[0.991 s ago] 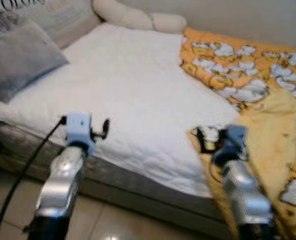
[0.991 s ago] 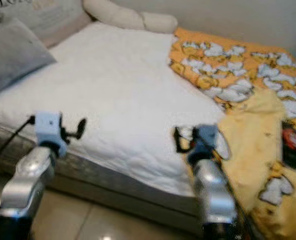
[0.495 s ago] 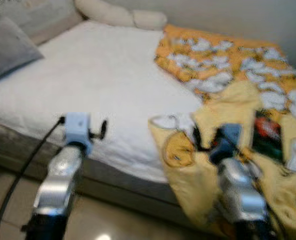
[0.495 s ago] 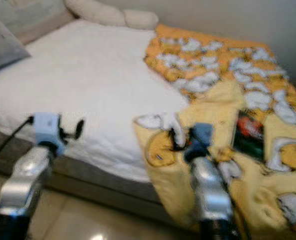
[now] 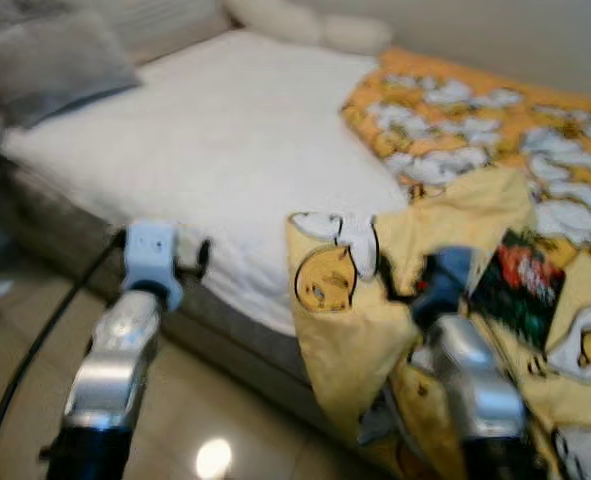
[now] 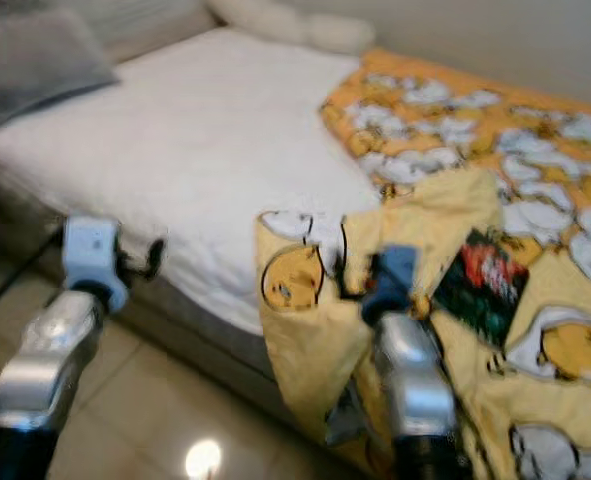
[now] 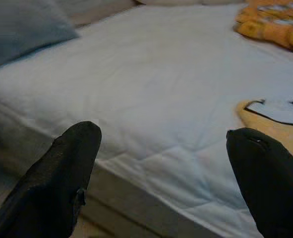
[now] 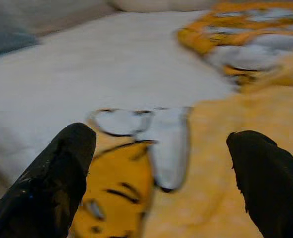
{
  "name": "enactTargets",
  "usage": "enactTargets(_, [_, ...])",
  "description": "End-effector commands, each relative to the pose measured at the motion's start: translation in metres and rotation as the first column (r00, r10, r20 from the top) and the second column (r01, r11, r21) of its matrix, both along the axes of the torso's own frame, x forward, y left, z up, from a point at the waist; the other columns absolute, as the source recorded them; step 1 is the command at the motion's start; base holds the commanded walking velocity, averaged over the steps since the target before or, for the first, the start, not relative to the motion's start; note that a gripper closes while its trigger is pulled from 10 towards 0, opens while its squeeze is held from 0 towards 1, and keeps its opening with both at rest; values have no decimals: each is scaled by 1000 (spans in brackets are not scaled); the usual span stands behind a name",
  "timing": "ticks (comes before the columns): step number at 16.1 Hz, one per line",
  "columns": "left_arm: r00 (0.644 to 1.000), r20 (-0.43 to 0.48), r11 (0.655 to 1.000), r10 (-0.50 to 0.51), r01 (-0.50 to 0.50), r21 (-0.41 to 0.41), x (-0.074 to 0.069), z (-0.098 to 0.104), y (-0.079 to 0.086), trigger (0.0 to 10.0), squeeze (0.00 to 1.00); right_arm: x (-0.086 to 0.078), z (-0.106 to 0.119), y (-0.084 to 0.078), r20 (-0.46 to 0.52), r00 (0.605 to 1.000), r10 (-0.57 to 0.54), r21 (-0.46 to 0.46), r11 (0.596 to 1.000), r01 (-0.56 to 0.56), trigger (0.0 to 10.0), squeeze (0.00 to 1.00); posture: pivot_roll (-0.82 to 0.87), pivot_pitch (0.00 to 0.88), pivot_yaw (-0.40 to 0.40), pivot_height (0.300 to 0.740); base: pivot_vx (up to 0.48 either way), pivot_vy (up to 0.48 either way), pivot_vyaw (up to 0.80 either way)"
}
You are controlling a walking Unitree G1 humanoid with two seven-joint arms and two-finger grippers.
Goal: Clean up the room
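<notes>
a bed (image 5: 225, 170) with a white quilted mattress cover runs across the head views, and a yellow-and-orange cartoon blanket (image 5: 475, 200) lies bunched over its right part, one corner hanging down the near side of the mattress toward the tiled floor (image 5: 235, 430). a grey pillow (image 5: 55, 60) sits at the far left end, and a cream bolster (image 5: 315, 25) lies along the wall at the back. a dark patch with red and green print (image 5: 515, 285) shows on the blanket's folded part (too blurred to say what it pictures).

the left gripper (image 7: 171, 178) hovers off the near edge of the mattress, over the floor side, its fingers (image 7: 62, 168) spread wide with nothing between them; its wrist view looks across the bare white cover toward the pillow and catches a bit of the blanket's corner at one edge. the right gripper (image 8: 166, 183) hovers short of the hanging corner of the blanket, fingers (image 8: 57, 173) also wide apart and empty. its wrist view gives what the head views blur: a yellow cartoon face with white ears (image 8: 136, 148) printed on the blanket, just ahead of the fingers. the head views in turn show the silver forearms and a black cable (image 5: 35, 350) trailing from the left arm.
</notes>
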State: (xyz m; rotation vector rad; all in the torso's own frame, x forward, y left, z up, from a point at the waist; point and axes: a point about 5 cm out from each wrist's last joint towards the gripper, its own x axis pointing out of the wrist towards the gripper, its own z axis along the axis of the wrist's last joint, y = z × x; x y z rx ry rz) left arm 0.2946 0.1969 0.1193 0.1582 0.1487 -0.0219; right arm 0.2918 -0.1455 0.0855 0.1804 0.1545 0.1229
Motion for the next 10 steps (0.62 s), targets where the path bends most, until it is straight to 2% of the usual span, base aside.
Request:
enactTargets(1, [999, 15, 1000, -31, 31, -2, 2, 4, -7, 10000, 992, 0, -1, -12, -1, 999, -38, -4, 999, 38, 10000, 1000, 35, 0, 0, 740, 0, -480, 587])
enactTargets(6, [999, 12, 999, -41, 41, 3, 3, 4, -7, 10000, 988, 0, -3, -11, -6, 1000, -24, -6, 1000, 24, 10000, 1000, 37, 0, 1, 740, 0, -480, 0])
enactTargets(10, [999, 12, 999, -52, 52, 4, 3, 4, -10, 10000, 992, -1, -4, -5, -5, 1000, 20, -3, 1000, -20, 10000, 1000, 38, 0, 3, 740, 0, -480, 681])
